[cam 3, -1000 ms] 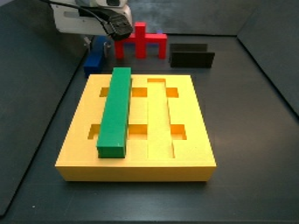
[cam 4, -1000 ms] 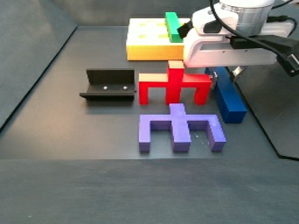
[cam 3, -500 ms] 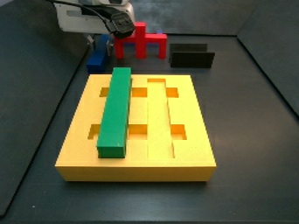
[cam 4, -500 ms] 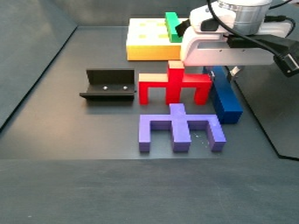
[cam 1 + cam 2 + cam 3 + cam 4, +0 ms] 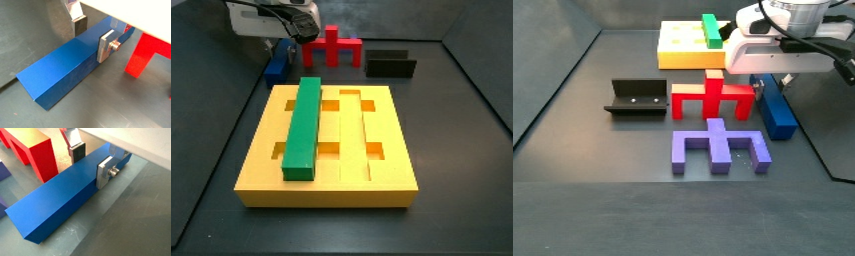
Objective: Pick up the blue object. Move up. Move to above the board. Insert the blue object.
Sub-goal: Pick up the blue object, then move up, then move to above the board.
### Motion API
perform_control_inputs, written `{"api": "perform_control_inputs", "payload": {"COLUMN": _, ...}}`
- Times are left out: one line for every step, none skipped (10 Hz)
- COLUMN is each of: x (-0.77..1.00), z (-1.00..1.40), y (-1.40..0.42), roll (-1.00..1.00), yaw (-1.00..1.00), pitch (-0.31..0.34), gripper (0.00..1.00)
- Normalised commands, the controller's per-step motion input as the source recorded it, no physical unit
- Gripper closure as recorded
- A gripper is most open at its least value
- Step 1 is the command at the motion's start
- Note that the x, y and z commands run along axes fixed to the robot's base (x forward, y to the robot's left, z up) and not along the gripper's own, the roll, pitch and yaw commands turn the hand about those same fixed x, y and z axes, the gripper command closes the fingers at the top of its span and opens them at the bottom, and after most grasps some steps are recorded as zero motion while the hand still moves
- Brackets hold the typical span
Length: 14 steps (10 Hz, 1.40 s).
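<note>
Beside the red block [image 5: 714,97], on the floor behind the board [image 5: 345,170], the blue object [image 5: 63,198] lies. Our gripper [image 5: 91,161] straddles it across its long axis near the middle, fingers against both sides, apparently gripping it.

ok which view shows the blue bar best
A wrist view: the blue bar fills the frame, with the tool straddling it near the middle. A side view shows most of it under the tool; another shows much of it too.
</note>
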Motion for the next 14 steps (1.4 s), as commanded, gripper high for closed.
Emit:
{"api": "perform_control_inputs", "payload": {"x": 0.0, "z": 0.0, "y": 0.0, "roll": 0.0, "yaw": 0.0, "pitch": 0.0, "gripper": 1.0}}
{"api": "perform_control_inputs", "payload": {"x": 0.0, "z": 0.0, "y": 0.0, "roll": 0.0, "yaw": 0.0, "pitch": 0.0, "gripper": 1.0}}
{"api": "perform_control_inputs", "payload": {"x": 0.0, "z": 0.83, "y": 0.0, "roll": 0.0, "yaw": 0.0, "pitch": 0.0, "gripper": 1.0}}
{"api": "perform_control_inputs", "payload": {"x": -0.07, "z": 0.78, "y": -0.02, "roll": -0.01, "yaw": 0.03, "pitch": 0.038, "gripper": 1.0}}
{"api": "perform_control_inputs", "payload": {"x": -0.1, "z": 0.63, "y": -0.03, "roll": -0.02, "yaw": 0.03, "pitch": 0.072, "gripper": 1.0}}
{"api": "perform_control_inputs", "payload": {"x": -0.03, "z": 0.28, "y": -0.02, "roll": -0.04, "yaw": 0.02, "pitch": 0.039, "gripper": 1.0}}
{"api": "perform_control_inputs", "payload": {"x": 0.0, "z": 1.4, "y": 0.0, "roll": 0.0, "yaw": 0.0, "pitch": 0.0, "gripper": 1.0}}
{"api": "perform_control_inputs", "payload": {"x": -0.02, "z": 1.4, "y": 0.0, "roll": -0.01, "yaw": 0.0, "pitch": 0.023, "gripper": 1.0}}
{"api": "perform_control_inputs", "payload": {"x": -0.05, "z": 1.4, "y": -0.01, "roll": -0.03, "yaw": 0.0, "pitch": 0.025, "gripper": 1.0}}
{"api": "perform_control_inputs", "payload": {"x": -0.05, "z": 1.4, "y": -0.01, "roll": -0.05, "yaw": 0.0, "pitch": 0.006, "gripper": 1.0}}
{"api": "perform_control_inputs", "payload": {"x": 0.02, "z": 1.4, "y": 0.0, "roll": -0.08, "yaw": 0.0, "pitch": 0.036, "gripper": 1.0}}
{"api": "perform_control_inputs", "payload": {"x": 0.04, "z": 1.4, "y": 0.0, "roll": -0.08, "yaw": -0.01, "pitch": 0.064, "gripper": 1.0}}
{"api": "perform_control_inputs", "payload": {"x": -0.01, "z": 1.4, "y": -0.01, "roll": -0.08, "yaw": -0.01, "pitch": 0.076, "gripper": 1.0}}
{"api": "perform_control_inputs", "payload": {"x": -0.01, "z": 0.67, "y": 0.0, "roll": -0.07, "yaw": -0.01, "pitch": 0.036, "gripper": 1.0}}
